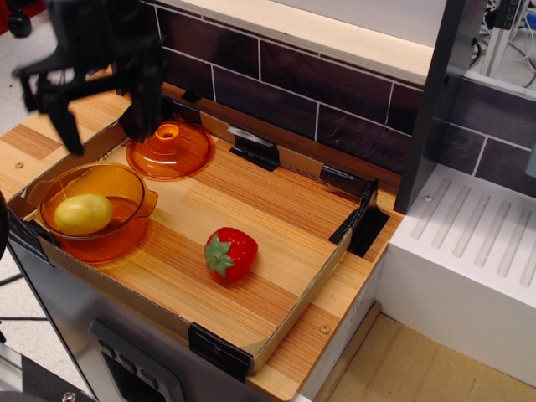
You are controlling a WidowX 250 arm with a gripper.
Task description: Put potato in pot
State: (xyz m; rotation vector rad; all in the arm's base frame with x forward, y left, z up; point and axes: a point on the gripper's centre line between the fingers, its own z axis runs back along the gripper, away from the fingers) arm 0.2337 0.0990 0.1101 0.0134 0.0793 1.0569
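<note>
The pale-yellow potato [83,213] lies inside the translucent orange pot [126,222] at the front left of the wooden tray. My gripper [107,124] is open and empty, raised above and behind the pot. Its two black fingers [152,105] hang apart, blurred by motion. One finger sits just left of the orange lid.
A domed orange lid [172,149] with a knob lies behind the pot. A red strawberry [230,253] lies in the tray's middle front. The tray has low cardboard walls [293,306] with black corner brackets. A dark tiled wall [293,84] runs behind; a white drainer [477,251] stands at the right.
</note>
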